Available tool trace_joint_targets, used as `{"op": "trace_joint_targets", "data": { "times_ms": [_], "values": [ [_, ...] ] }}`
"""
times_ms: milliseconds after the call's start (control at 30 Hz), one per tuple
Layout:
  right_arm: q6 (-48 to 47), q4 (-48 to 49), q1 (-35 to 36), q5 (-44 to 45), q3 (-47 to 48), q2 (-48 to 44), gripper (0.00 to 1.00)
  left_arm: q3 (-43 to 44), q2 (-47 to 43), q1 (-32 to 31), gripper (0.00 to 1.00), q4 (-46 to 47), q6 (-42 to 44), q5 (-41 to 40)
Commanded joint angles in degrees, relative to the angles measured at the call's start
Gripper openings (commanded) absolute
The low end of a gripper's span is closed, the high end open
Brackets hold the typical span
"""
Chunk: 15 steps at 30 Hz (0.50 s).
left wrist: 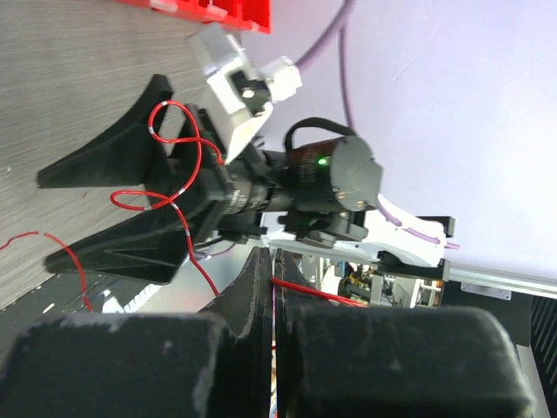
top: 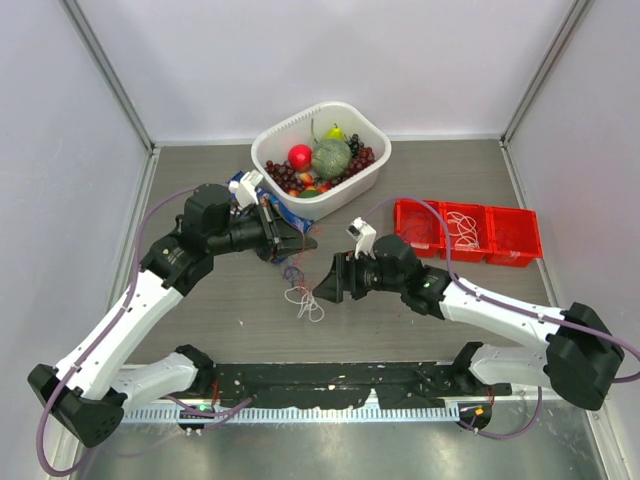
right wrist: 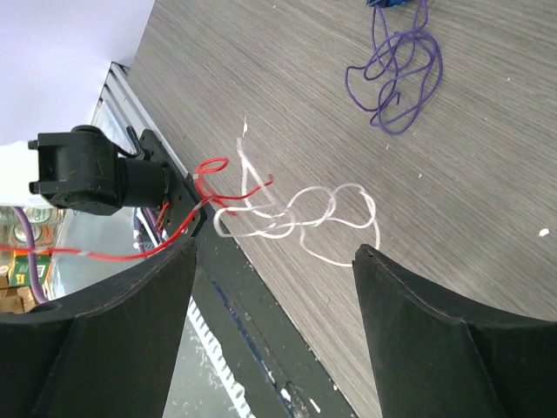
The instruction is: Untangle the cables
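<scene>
- Cables [top: 303,295] sit mid-counter, away from every edge; the left tool [left wrist: 271,266] is clamped on the red cable [right wrist: 211,164].
- White cable [right wrist: 305,218] lies slack on the counter [top: 200,330].
- Right tool [right wrist: 274,248] gapes wide and holds nothing; it should pin the white loops while the red is drawn out slowly.

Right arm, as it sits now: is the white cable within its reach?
Likely yes: the right gripper hangs open right by the white cable, nothing between them; only the red cable overlaps its one end.
</scene>
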Motion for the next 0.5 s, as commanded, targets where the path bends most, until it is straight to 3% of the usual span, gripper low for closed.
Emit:
{"op": "trace_joint_targets", "data": {
  "times_ms": [0, 267, 467],
  "values": [
    [0.8, 8.9, 1.3, 2.6, 0.0, 1.6, 0.77, 5.0, -0.5, 0.1, 0.00, 4.8, -2.2, 0.5],
    [-1.0, 13.6, 2.6, -0.9, -0.7, 3.5, 0.64, 11.1, 1.8, 0.1, 0.00, 3.5, -1.7, 1.4],
    [0.9, 18.0, 2.8, -0.9, 0.1, 4.7, 0.61, 13.5, 3.4, 0.1, 0.00, 3.6, -2.0, 3.0]
  ]
}}
